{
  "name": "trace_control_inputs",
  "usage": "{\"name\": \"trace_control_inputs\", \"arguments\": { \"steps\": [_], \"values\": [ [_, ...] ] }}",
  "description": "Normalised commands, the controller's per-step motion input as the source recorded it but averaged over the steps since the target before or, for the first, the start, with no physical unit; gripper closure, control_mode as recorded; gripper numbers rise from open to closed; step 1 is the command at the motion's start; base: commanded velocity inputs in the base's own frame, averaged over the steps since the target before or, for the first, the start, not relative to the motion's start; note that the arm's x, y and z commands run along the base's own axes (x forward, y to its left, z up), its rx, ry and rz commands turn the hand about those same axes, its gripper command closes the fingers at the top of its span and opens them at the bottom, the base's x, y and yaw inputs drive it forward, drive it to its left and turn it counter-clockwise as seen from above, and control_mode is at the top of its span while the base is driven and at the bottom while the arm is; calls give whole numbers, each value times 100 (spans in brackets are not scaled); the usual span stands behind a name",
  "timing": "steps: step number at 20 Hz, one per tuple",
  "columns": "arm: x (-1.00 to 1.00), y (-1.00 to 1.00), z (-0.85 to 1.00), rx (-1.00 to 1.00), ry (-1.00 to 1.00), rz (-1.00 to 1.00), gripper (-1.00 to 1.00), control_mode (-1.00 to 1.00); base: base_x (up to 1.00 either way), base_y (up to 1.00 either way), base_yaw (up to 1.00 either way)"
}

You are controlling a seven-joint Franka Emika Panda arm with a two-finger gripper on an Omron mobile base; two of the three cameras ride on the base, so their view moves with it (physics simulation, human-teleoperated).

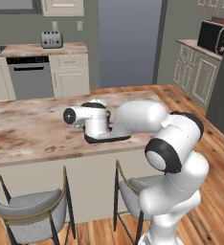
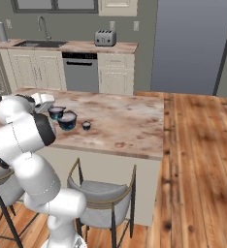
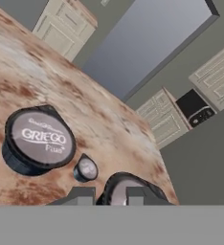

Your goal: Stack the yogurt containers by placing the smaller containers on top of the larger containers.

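The tool [image 3: 110, 195] sits low over the marbled worktop [image 2: 125, 121], fingers open at the rim of the medium yogurt tub [image 3: 128, 191] right at its tips. Just ahead of it is the tiny tub [image 3: 85, 169], standing on its own. Past that, off to one side, the big tub [image 3: 37, 141] rests flat, its pale lid up. All three are apart, none stacked.

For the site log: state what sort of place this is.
A home kitchen, rendered. A toaster sits on the back counter beside a sink, a dishwasher stands below, and an island counter has stools.
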Motion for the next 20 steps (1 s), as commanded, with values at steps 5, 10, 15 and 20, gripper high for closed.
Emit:
{"name": "trace_control_inputs", "arguments": {
  "steps": [5, 10, 15, 20],
  "values": [
    [0, 0, -10, -1, 0, 0, 100, -100, 0, 0, 0],
    [2, 0, -1, 0, 0, 0, 100, -100, 0, 0, 0],
    [3, 0, 0, 0, 0, 0, 100, -100, 0, 0, 0],
    [0, 0, -5, 0, 0, 0, 100, -100, 0, 0, 0]
  ]
}}
